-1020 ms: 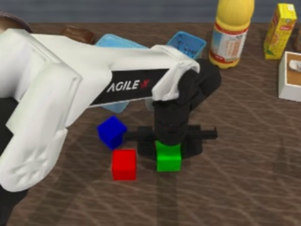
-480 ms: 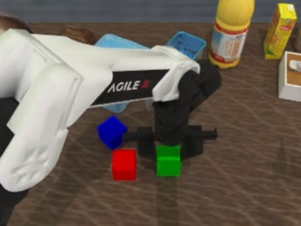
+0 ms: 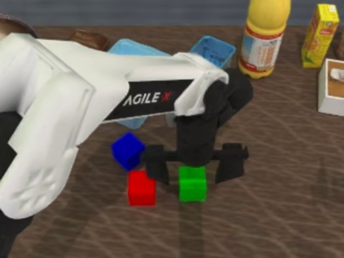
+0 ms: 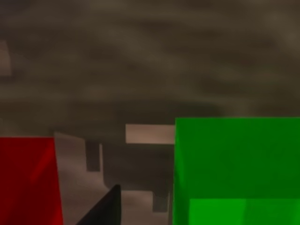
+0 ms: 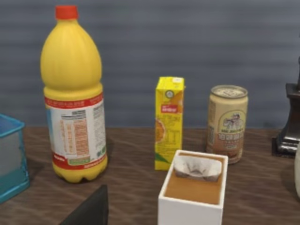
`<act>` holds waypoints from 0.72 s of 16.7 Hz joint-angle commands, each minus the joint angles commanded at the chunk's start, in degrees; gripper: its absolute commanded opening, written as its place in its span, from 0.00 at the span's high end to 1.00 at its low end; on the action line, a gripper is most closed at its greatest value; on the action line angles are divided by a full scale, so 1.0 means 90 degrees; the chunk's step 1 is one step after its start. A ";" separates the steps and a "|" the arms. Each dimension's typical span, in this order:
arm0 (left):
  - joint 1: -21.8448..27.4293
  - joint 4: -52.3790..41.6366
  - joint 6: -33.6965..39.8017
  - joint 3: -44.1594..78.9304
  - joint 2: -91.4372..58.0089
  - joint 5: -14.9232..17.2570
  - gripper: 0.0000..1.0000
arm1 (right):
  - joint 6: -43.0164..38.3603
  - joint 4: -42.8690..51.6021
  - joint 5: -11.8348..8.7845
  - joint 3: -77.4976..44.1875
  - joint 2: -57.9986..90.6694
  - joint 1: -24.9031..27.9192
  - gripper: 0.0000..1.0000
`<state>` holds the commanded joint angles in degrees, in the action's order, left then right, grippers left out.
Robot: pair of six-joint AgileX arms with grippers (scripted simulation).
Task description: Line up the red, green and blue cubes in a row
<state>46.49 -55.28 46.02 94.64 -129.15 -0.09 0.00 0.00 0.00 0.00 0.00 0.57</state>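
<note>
A: L gripper (image 3: pixel 193 164) fingers?
B: Spread wide, either side of green cube (image 3: pixel 192 183), not touching it. Red cube (image 3: pixel 141 188) just left of green, blue cube (image 3: pixel 128 150) behind red.
A: Containers?
B: Blue cup (image 3: pixel 213 50) and pale tub (image 3: pixel 130 48) at back, contents hidden by arm. White box (image 5: pixel 192 188) holds brown filling with a white folded thing on top.
A: R arm?
B: Off top view; fingers can't tell.

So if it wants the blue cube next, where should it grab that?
Probably from straight above, pinching two opposite flat sides of the blue cube. It sits turned at an angle on the table, so the left hand, now open over the green cube, would need to twist to match. The red cube lies close by its near corner, so the fingers should come down clear of it.
</note>
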 joint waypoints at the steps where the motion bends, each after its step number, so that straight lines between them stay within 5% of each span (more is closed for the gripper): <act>1: 0.0000 0.0000 0.0000 0.0000 0.0000 0.0000 0.00 | 0.0000 0.0000 0.0000 0.0000 0.0000 0.0000 0.00; 7: -0.0007 -0.0112 -0.0001 0.0100 0.0027 -0.0001 0.00 | 0.0000 0.0000 0.0000 0.0000 0.0000 0.0000 0.00; 12: -0.0094 -0.1258 0.0026 0.0855 0.0328 -0.0001 0.00 | 0.0000 0.0000 0.0000 0.0000 0.0000 0.0000 0.00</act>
<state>45.64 -66.61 46.25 102.34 -126.20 -0.10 0.00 0.00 0.00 0.00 0.00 0.57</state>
